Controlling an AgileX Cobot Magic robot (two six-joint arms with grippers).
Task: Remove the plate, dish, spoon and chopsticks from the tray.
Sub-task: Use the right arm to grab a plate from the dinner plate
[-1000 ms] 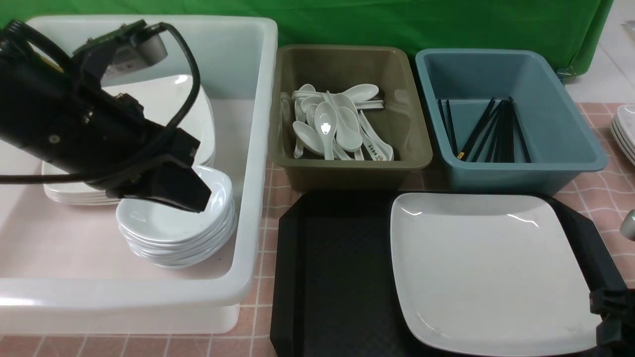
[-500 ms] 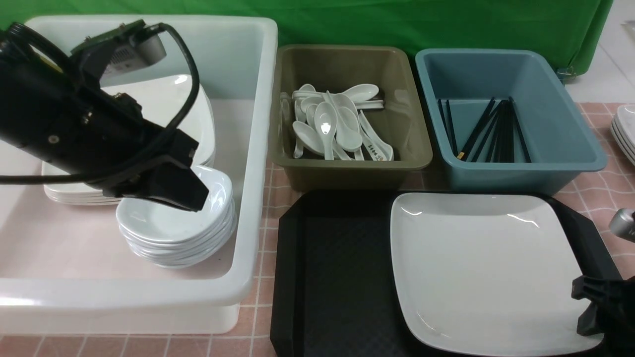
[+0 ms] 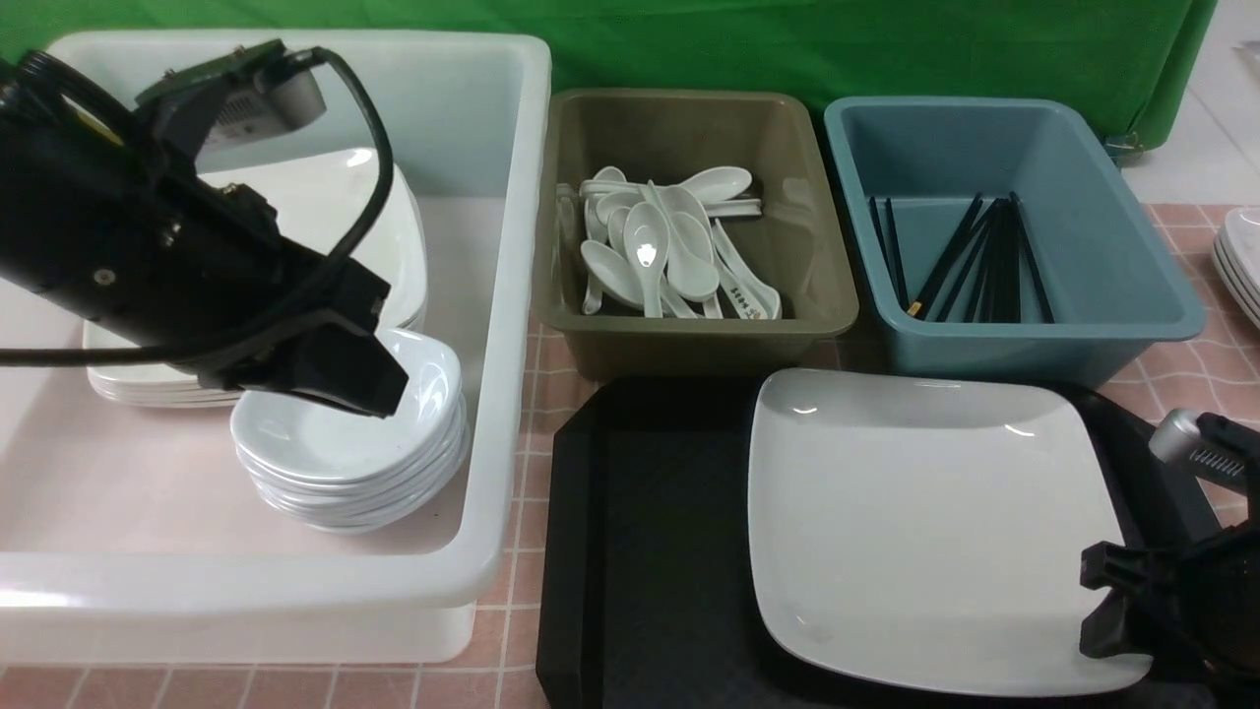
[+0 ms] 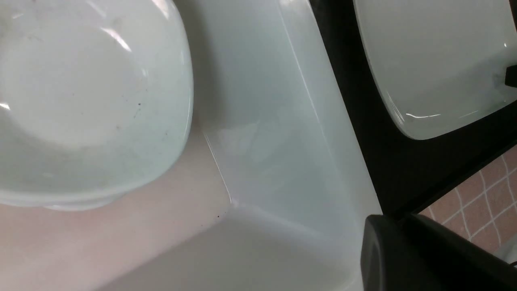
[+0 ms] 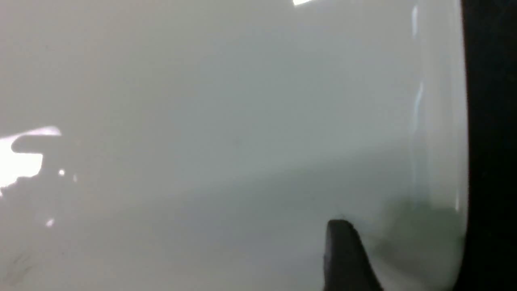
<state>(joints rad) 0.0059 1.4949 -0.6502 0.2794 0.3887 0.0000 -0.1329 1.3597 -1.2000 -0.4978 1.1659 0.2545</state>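
The large white plate (image 3: 925,522) lies on the black tray (image 3: 650,551) and fills its right half. My right gripper (image 3: 1117,611) is part open at the plate's near right corner. In the right wrist view one black finger (image 5: 347,258) lies on top of the plate (image 5: 222,121). My left gripper (image 3: 345,379) hangs nearly closed and empty just over a stack of small bluish-white dishes (image 3: 345,443) in the white tub (image 3: 492,394). The top dish (image 4: 80,101) shows in the left wrist view. White spoons (image 3: 660,246) lie in the olive tub. Black chopsticks (image 3: 975,261) lie in the blue tub.
A stack of large white plates (image 3: 325,217) stands at the back of the white tub, behind my left arm. The olive tub (image 3: 689,340) and the blue tub (image 3: 1112,325) stand just behind the tray. More white plates (image 3: 1242,261) sit at the far right edge.
My right gripper has moved in from the right and down to the plate's near right corner. The plate has shifted left on the tray. My left arm has barely moved.
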